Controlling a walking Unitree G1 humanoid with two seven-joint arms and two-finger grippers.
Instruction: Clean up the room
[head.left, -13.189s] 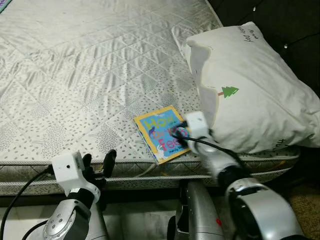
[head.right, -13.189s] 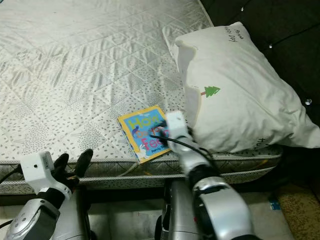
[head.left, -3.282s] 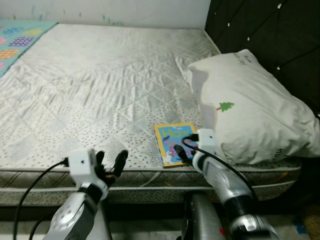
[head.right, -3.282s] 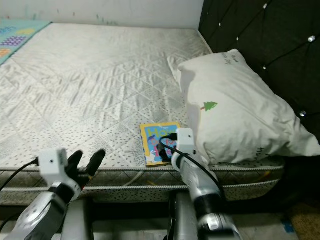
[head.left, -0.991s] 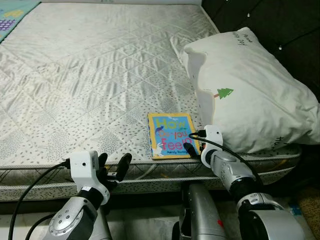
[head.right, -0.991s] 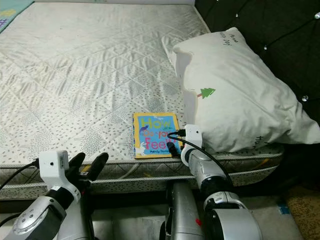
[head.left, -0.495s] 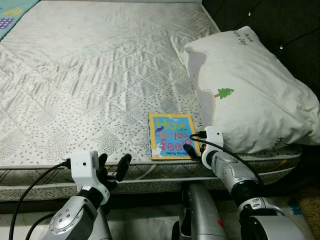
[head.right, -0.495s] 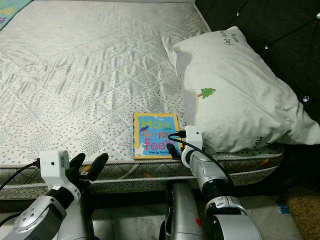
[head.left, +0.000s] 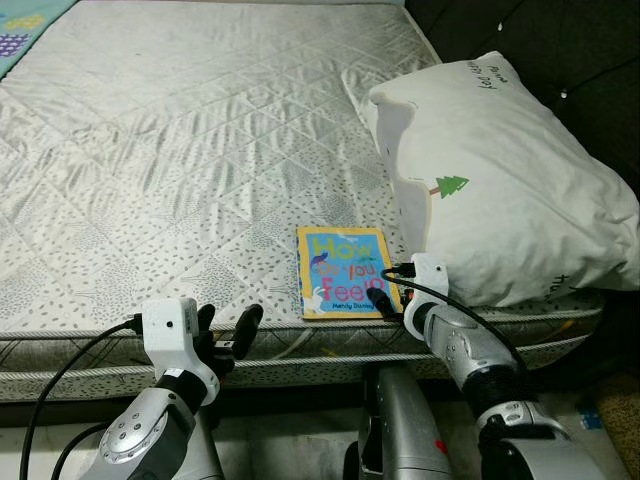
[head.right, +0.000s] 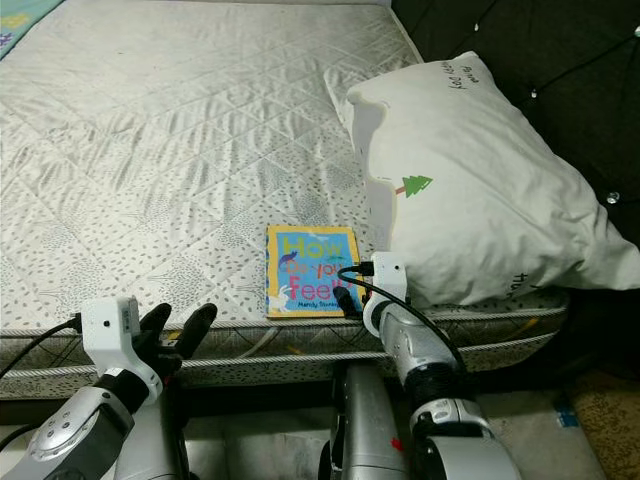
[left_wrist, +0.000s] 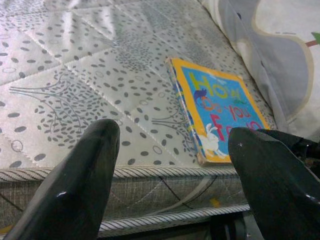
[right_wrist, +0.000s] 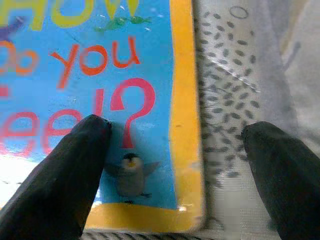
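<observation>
Spread wide, the right gripper (right_wrist: 175, 165) is set down over the near right corner of the book (head.left: 346, 271), one black finger resting on the blue cover beside the red question mark, the other on the mattress (head.left: 200, 150) just past the book's yellow edge. Nothing is clasped yet. The book lies flat at the mattress's front edge, directly under this gripper and just left of the pillow (head.left: 505, 190), which sits beyond the gripper on its far right side.

The book is judged to be a stiff, thick-paged board book: light, rigid, with a glossy cover that is likely to be slippery under the fingers. Since it lies flush on a soft quilted surface, a hold is best taken across the near right corner or the right-hand edge, where a finger can be pressed into the padding and slid under the cover.

The right arm is reached forward and low from below the bed edge, wrist bent down onto the book. The left gripper (head.left: 228, 335) is held apart, fingers parted and empty, well to the left of the book, in front of the mattress's front edge.
</observation>
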